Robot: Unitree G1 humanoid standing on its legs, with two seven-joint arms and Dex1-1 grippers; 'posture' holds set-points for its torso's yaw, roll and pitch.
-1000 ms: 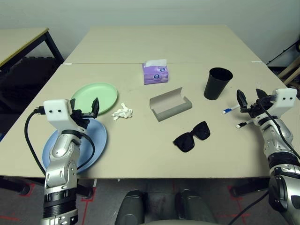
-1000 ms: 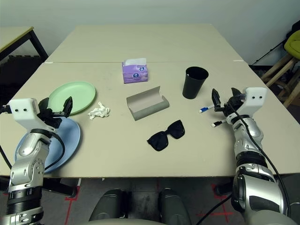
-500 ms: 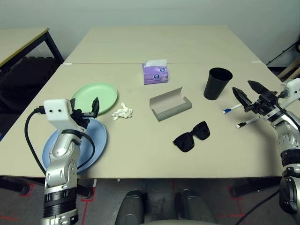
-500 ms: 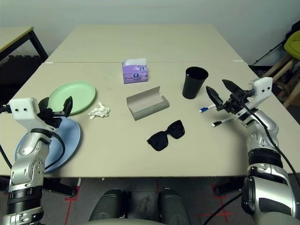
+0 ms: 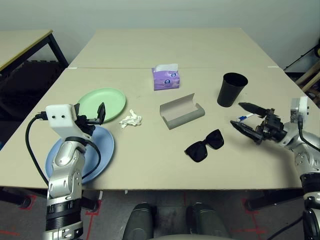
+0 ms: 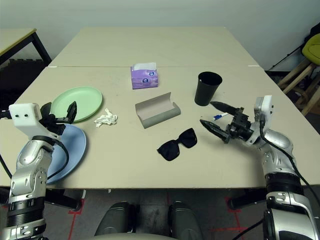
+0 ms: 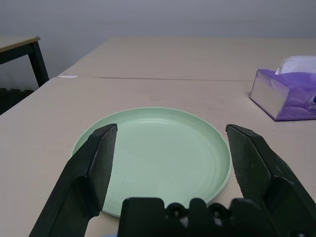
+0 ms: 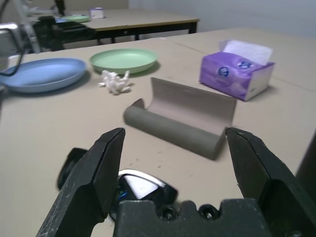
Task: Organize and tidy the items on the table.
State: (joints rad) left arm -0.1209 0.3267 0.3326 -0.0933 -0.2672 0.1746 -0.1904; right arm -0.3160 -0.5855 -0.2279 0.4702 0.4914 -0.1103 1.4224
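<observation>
My left gripper hovers open over the near edge of the pale green plate, above the light blue plate. A crumpled white tissue lies right of the green plate. The grey glasses case lies open mid-table, with the black sunglasses in front of it. At the right stands the black cup. My right gripper is open and points left toward the sunglasses. It sits low over a white marker pen, whose blue cap shows between the fingers.
A purple tissue box sits behind the case. A second table abuts the far edge and another table stands at the far left. Stools stand to the right. The front edge lies close in front of the sunglasses.
My right gripper has swung to the left, from above the pens at the table's right edge to pointing at the sunglasses. The left arm has not moved.
</observation>
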